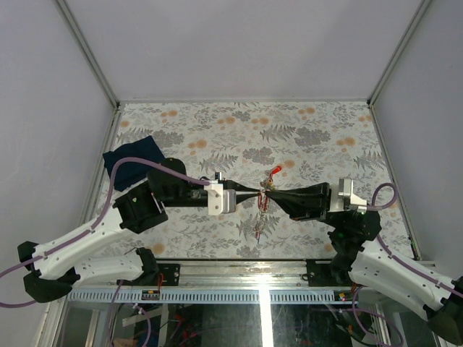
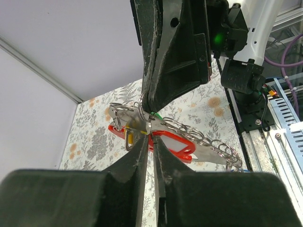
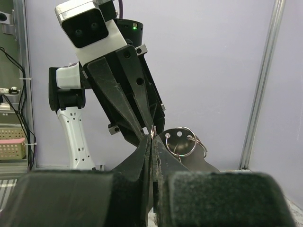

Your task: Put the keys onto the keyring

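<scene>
The table (image 1: 318, 137) wears a leaf-and-flower patterned cover. A dark blue cloth (image 1: 130, 165) lies on it, well to the left of the left gripper (image 1: 259, 191) and slightly beyond it, near the table's left edge

the keyring (image 2: 141, 108) is up in mid-air, its thin metal ring pinched tip to tip between the left gripper (image 2: 147, 142) and the right gripper (image 3: 150, 142). its flat grey fob (image 2: 208, 153) and red strap loop (image 2: 188, 147) lie tilted behind. a yellow tag (image 2: 129, 138) sits by the ring, and keys (image 1: 259, 215) dangle below.
</scene>
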